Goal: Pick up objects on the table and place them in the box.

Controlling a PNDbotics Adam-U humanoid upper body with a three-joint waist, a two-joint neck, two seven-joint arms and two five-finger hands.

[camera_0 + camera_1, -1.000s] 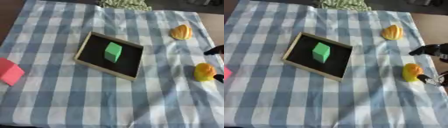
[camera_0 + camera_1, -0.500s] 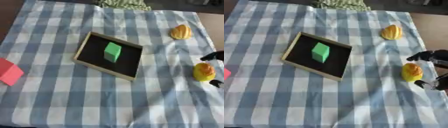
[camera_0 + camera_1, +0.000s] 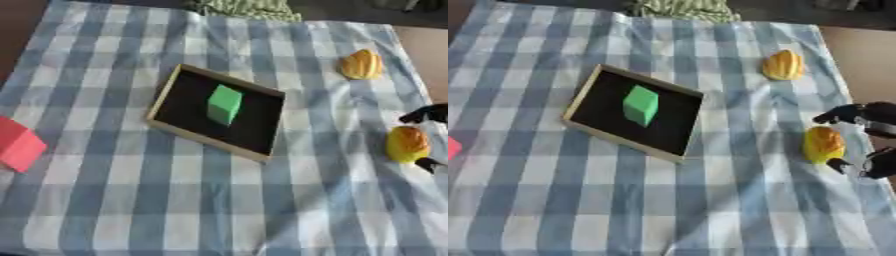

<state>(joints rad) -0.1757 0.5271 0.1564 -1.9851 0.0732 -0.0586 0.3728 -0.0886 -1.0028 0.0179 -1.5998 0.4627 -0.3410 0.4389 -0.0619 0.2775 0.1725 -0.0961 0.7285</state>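
One yellow-orange object (image 3: 823, 144) lies on the checked cloth (image 3: 710, 200) near the bench's right edge, and my right hand (image 3: 866, 135) is spread around it: one dark finger (image 3: 839, 114) reaches in just above it, another tip (image 3: 838, 165) sits just below it. Whether either finger actually touches it, I can't tell; the hand looks open, with nothing lifted. The box (image 3: 585, 98), a shallow wooden-rimmed tray with a black floor, sits askew left of centre, and a green block (image 3: 640, 104) stands inside it. Up near the far right lies a second orange ridged object (image 3: 784, 65), well apart from my hand. Over at the left edge there's a red block (image 3: 17, 144) on the cloth. Some green-striped fabric (image 3: 245, 8) bunches at the far edge.
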